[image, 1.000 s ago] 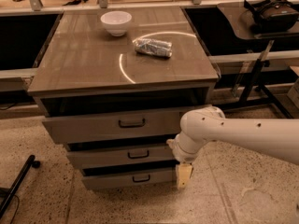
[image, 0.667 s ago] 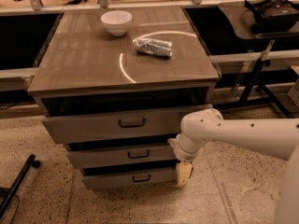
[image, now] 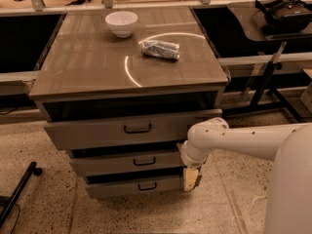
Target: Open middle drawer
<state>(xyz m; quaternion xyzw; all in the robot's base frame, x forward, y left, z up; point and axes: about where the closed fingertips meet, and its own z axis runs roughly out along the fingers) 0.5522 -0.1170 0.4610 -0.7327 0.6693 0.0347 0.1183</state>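
Note:
The middle drawer [image: 117, 163] is a grey-brown flat front with a small dark bar handle [image: 144, 161], between the taller top drawer [image: 97, 130] and the smaller bottom drawer [image: 122, 186]. All three fronts stand stepped, each a little further in than the one above. My white arm [image: 234, 139] reaches in from the right. My gripper [image: 191, 178] hangs down at the right end of the drawer fronts, beside the middle and bottom drawers, right of the handle.
The cabinet top [image: 87, 62] carries a white bowl [image: 121, 23] and a crumpled silver packet [image: 160, 49]. A side table with a black headset [image: 285, 11] stands at the right. A black pole [image: 17, 193] lies on the speckled floor at the left.
My arm has shifted slightly; my arm and gripper stay at the right end of the drawers. The drawers have not visibly moved.

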